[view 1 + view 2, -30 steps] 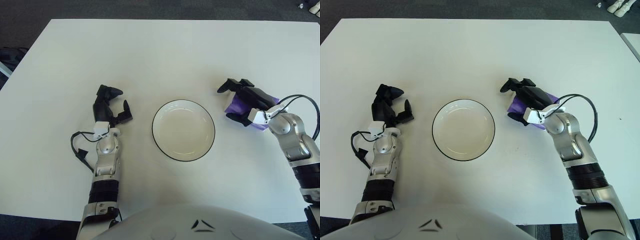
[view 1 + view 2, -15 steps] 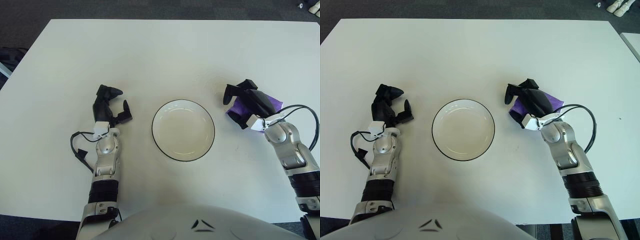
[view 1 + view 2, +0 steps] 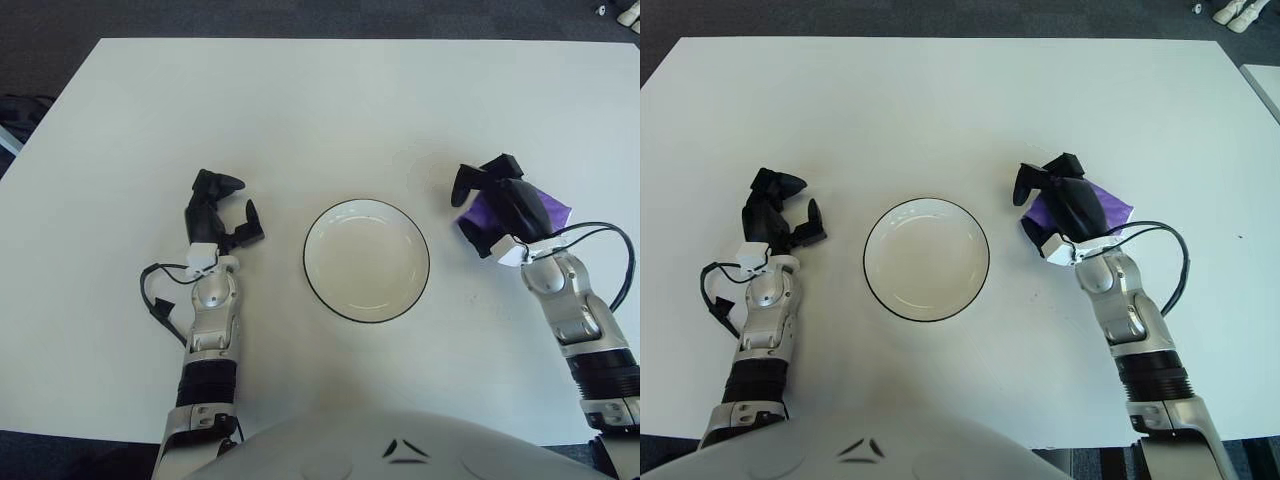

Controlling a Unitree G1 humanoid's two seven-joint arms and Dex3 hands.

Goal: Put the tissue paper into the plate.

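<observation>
A white plate with a thin black rim (image 3: 306, 262) sits at the table's middle and holds nothing. To its right lies a purple tissue pack (image 3: 552, 211). My right hand (image 3: 472, 210) is directly over the pack. Its black fingers are spread, the thumb toward the plate and the others across the pack's far left edge. Most of the pack is hidden under the palm, and it still lies on the table. My left hand (image 3: 228, 208) shows left of the plate with its fingers relaxed and holding nothing.
The white table (image 3: 330, 110) stretches wide behind the plate, with dark floor beyond its edges. A black cable (image 3: 610, 232) loops beside my right wrist and another (image 3: 158, 300) beside my left forearm.
My right hand has swung from pointing left over the tissue pack to sitting more squarely on top of it, while the forearm drew in toward me. The pack shifted slightly to the right and turned; the plate and left hand stayed put.
</observation>
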